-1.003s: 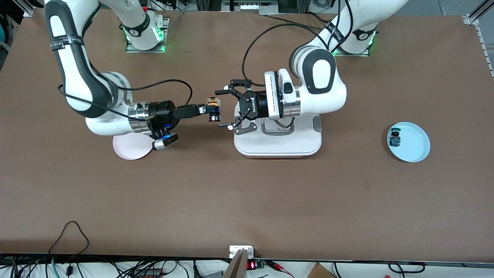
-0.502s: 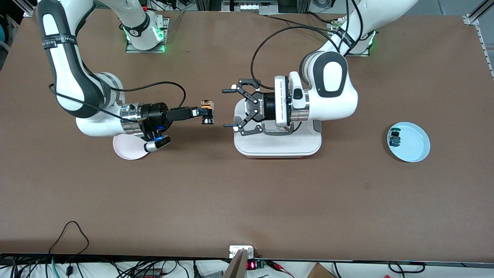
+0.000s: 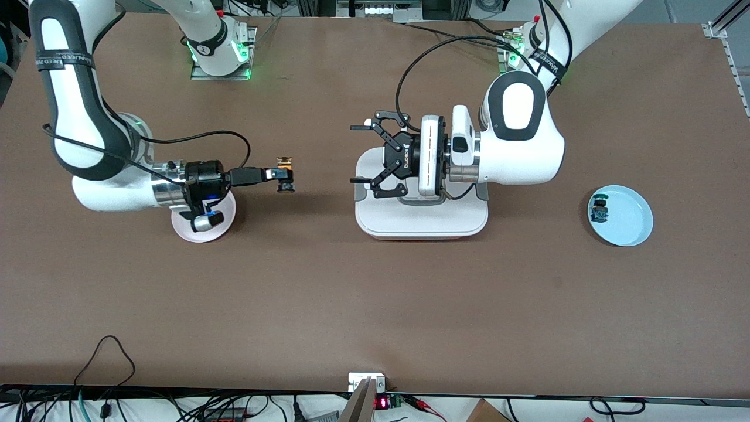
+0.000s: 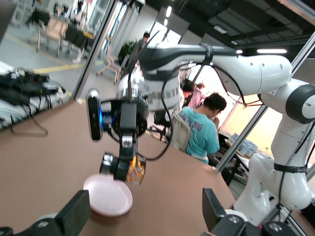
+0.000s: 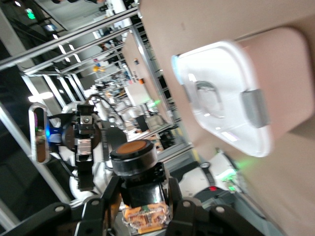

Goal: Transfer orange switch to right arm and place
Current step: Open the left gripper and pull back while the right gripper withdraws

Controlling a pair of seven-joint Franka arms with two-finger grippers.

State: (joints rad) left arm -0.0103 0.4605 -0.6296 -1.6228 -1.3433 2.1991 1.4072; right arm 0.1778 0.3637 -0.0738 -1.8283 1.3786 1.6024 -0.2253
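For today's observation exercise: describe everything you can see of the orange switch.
The orange switch is tiny, with a black round button end, a tan middle and orange parts at its base. It is held in the air in the right claw, pinched between the slim black fingers, over bare table between the pink plate and the white lidded box.

We are in a robotics lab: two arms bolted to a brown table [image 3: 375,305], cables [image 3: 105,363] along its edge, aluminium framing [image 5: 64,44], and people [image 4: 204,130] seated at desks nearby.

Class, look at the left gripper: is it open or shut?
Open. The left gripper has its fingers spread with nothing between them, over the white box.
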